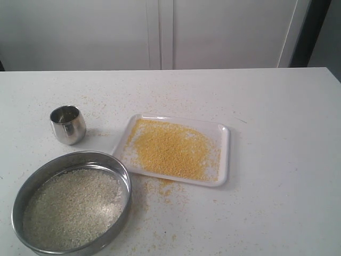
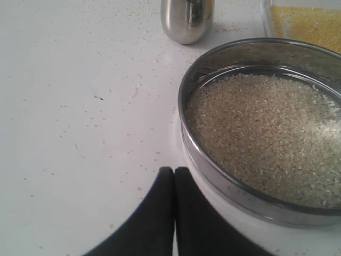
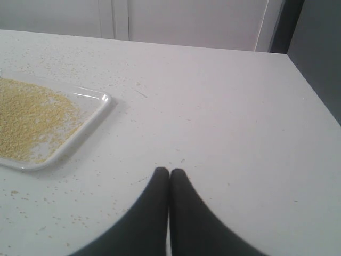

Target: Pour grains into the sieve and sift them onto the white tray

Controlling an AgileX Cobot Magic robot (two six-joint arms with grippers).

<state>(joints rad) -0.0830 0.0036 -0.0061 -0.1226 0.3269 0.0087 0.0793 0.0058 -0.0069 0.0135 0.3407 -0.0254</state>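
where the white surface (image 1: 277,133) comes nearest on the left of the exterior view, the sieve (image 1: 74,159) sits flat on it. a layer of off-white grains (image 1: 72,208), pale and rice-like, covers nearly all of its mesh inside the steel wall. behind the sieve stands a small steel cup (image 1: 68,125), upright and apart from it. to the right of the cup and the sieve lies the tray (image 1: 226,154), white and flat on the surface, its near left corner close to the sieve's rim; i cannot tell whether the two touch. fine yellow granules (image 1: 170,149) are spread over most of the tray, thickest through the middle, with bare white showing along the right end and in the corners. more yellow specks (image 1: 165,186) lie loose on the surface just in front of the tray, and a thin scatter runs toward the sieve and around the cup.

the left gripper (image 2: 174,173) is clenched, its two black fingers pressed together with nothing between them. it hangs just beside the sieve's outer wall, on the side away from the tray. the right gripper (image 3: 169,173) is clenched too and grasps nothing. it hangs over bare surface to the right of the tray, whose nearest corner shows in the right wrist view.
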